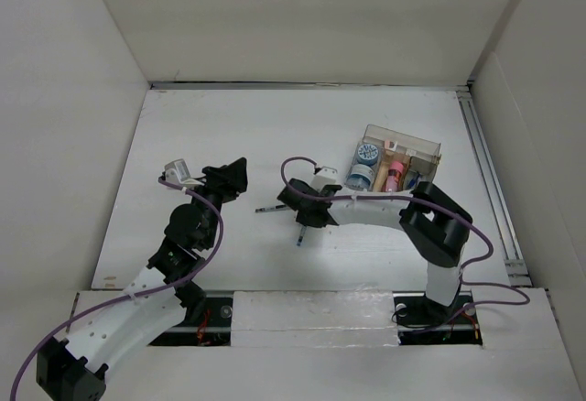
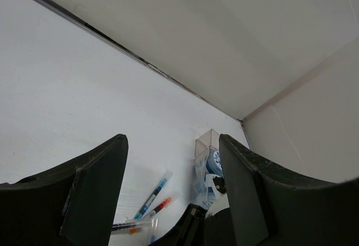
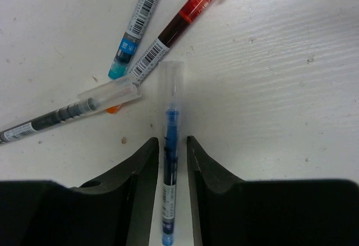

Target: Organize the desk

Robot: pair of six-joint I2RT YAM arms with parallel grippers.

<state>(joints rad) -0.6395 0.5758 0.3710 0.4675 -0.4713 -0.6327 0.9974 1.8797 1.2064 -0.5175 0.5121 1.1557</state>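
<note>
The right fingers (image 3: 140,192) straddle the blue pen (image 3: 170,145) lying flat on the white bench (image 3: 275,66), so close and lift it straight up, clear of the other pens (image 3: 188,13) by its cap, while the left fingers (image 2: 95,192) hang spread wide, holding nothing.

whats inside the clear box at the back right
The clear box holds a round blue roll, a pink tube and a tan stick. The right arm covers its near corner, so anything there is hidden.

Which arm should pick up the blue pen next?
Right. The right gripper straddles the blue pen lying on the desk; the left gripper hangs open, off to the side of it.
</note>
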